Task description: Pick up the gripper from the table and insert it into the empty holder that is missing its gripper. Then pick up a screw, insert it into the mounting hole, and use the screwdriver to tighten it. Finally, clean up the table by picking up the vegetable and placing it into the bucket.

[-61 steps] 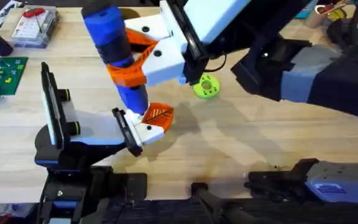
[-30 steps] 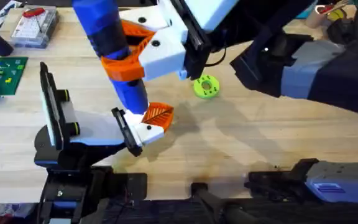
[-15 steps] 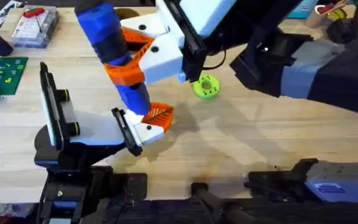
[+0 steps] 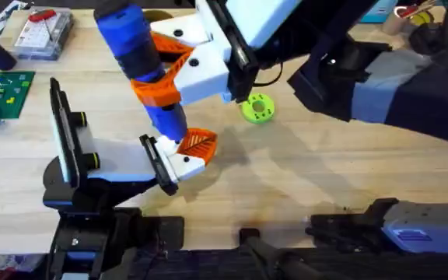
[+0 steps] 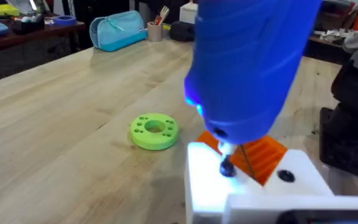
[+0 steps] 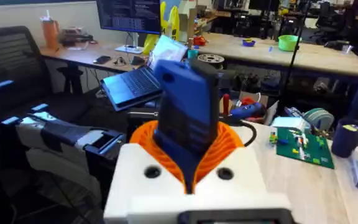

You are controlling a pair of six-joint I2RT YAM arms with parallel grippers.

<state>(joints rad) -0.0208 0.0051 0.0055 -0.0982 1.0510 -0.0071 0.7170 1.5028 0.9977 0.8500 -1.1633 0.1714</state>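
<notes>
Two boards' worth of clutter sits at the far left of the table: a green circuit board near the edge and a clear parts box beyond it. Just right of them stands a grey-white arm on a black base, with one black bracket standing on edge at its left side. The holder is the black railed bracket at its right end, and the gripper is seated against it, white block touching the rail and orange ribbed finger pointing away to the right. This is the left arm; its own grip is closed.

Above the left gripper, the screwdriver stands nearly upright, tilted a little, its blue body clamped in the right gripper, whose orange pads press on either side of it. In the left wrist view the thin metal tip touches the top of the white block, beside the orange ribs. The right wrist view looks along the blue body between the clenched orange pads.

Further right, a lime-green disc lies flat on the wood, near but apart from the block, and the right arm stretches in from the right edge
</notes>
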